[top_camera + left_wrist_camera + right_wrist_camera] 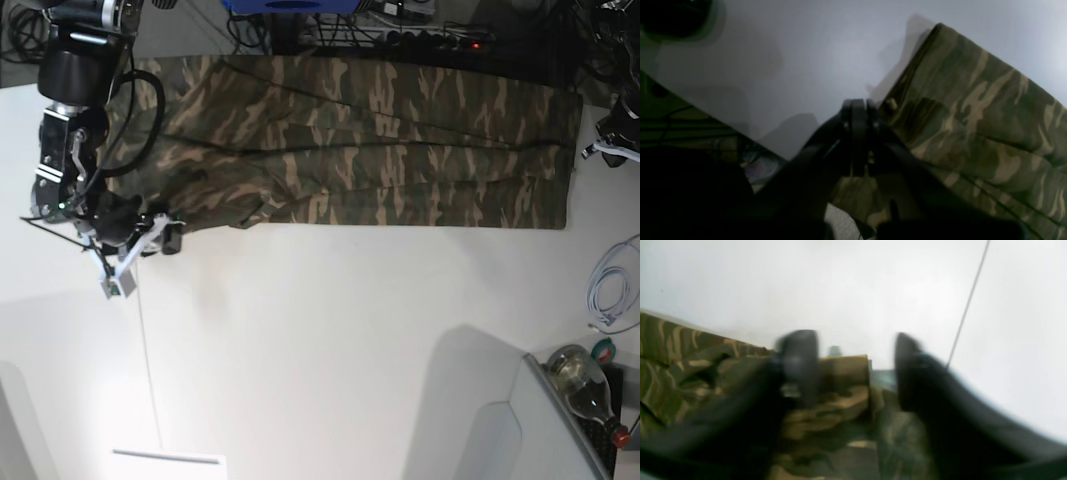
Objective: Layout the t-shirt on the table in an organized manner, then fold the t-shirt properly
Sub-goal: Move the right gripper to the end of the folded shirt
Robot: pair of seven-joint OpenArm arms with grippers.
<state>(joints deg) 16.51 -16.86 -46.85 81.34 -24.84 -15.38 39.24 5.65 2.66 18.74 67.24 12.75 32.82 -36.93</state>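
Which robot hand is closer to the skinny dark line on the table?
Right. The right gripper hovers by the seam line; the left gripper is at the t-shirt's far end.

Camouflage t-shirt (380, 150) — white table (330, 350)

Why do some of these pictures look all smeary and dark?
Right wrist view: the right tool and the t-shirt are smeared by blur. Left wrist view: dim, the left tool a dark shape with soft shadows on the table. Base view: sharpest, evenly lit.
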